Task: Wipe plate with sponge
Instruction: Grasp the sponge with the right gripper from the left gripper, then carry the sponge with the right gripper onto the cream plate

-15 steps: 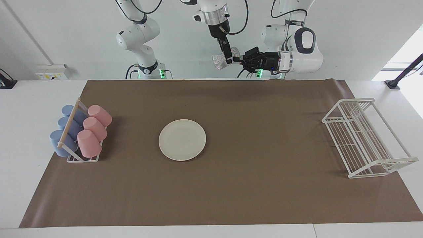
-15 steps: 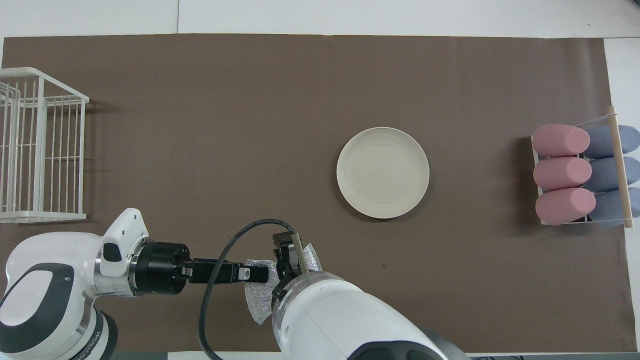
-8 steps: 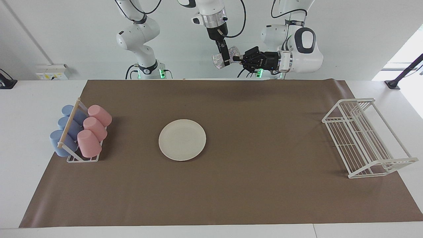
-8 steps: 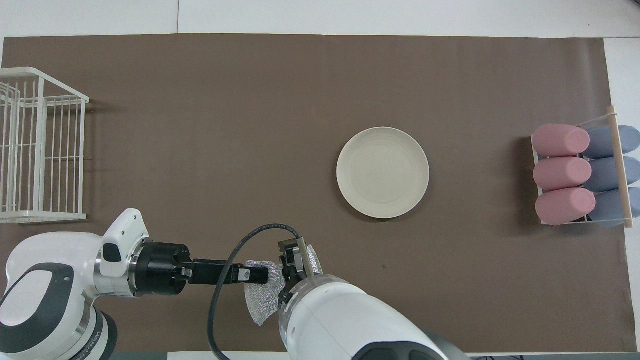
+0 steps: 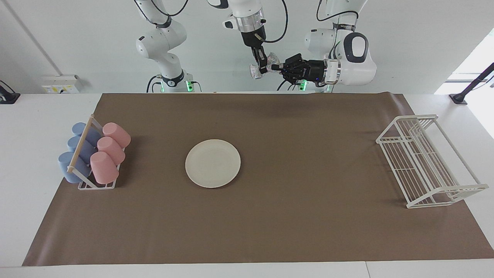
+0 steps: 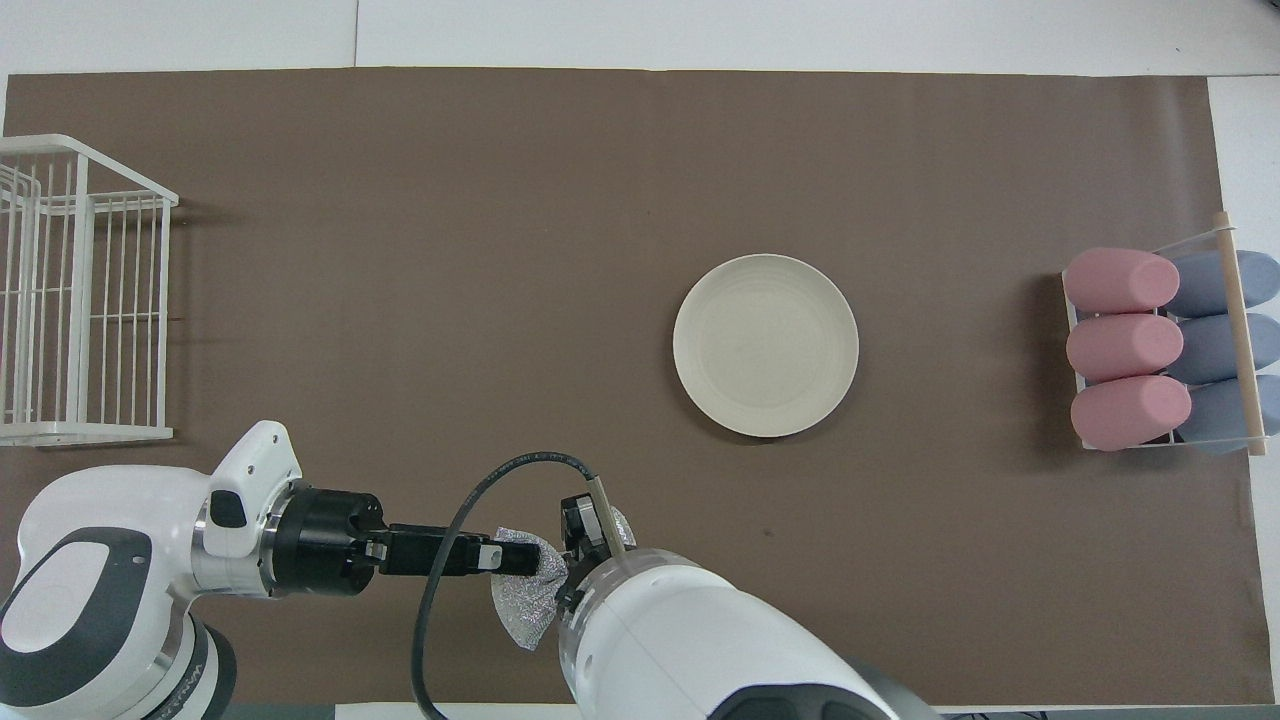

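The cream-white plate (image 5: pixel 212 163) lies flat on the brown mat, toward the right arm's end; it also shows in the overhead view (image 6: pixel 765 345). The silvery sponge (image 5: pixel 254 72) hangs high in the air over the mat's edge nearest the robots, and shows crumpled in the overhead view (image 6: pixel 525 610). My right gripper (image 5: pixel 263 68) points down and is closing on the sponge; in the overhead view (image 6: pixel 588 518) the arm hides much of it. My left gripper (image 5: pixel 274 68) reaches in sideways and pinches the same sponge, as the overhead view (image 6: pixel 535 557) also shows.
A rack of pink and blue cups (image 5: pixel 92 154) stands at the right arm's end of the mat (image 6: pixel 1160 345). A white wire rack (image 5: pixel 424 160) stands at the left arm's end (image 6: pixel 70 300). Bare brown mat surrounds the plate.
Both grippers and the sponge have stayed at about the same height. The left gripper has stayed closed on the sponge. The plate has not moved.
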Controlling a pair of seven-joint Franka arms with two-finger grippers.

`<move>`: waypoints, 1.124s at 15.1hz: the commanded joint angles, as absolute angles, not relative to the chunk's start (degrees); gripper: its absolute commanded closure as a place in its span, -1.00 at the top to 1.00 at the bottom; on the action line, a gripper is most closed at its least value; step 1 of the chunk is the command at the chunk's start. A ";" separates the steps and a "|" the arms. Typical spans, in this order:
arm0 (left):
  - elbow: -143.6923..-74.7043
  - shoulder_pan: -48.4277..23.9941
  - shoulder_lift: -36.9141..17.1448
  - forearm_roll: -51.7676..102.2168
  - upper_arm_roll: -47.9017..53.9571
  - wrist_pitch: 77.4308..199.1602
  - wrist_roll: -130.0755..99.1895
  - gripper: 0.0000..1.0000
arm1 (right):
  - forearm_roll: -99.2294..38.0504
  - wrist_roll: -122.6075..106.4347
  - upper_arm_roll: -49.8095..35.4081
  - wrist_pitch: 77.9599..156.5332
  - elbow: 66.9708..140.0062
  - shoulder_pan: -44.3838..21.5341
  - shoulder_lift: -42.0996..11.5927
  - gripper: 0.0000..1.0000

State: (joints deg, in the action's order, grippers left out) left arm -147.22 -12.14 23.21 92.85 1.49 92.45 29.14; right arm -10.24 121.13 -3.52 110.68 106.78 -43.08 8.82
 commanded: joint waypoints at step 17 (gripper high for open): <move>-142.04 -6.59 24.08 70.60 0.62 93.95 13.02 1.00 | -8.70 84.32 -3.52 129.71 110.21 -22.51 -8.34 -1.00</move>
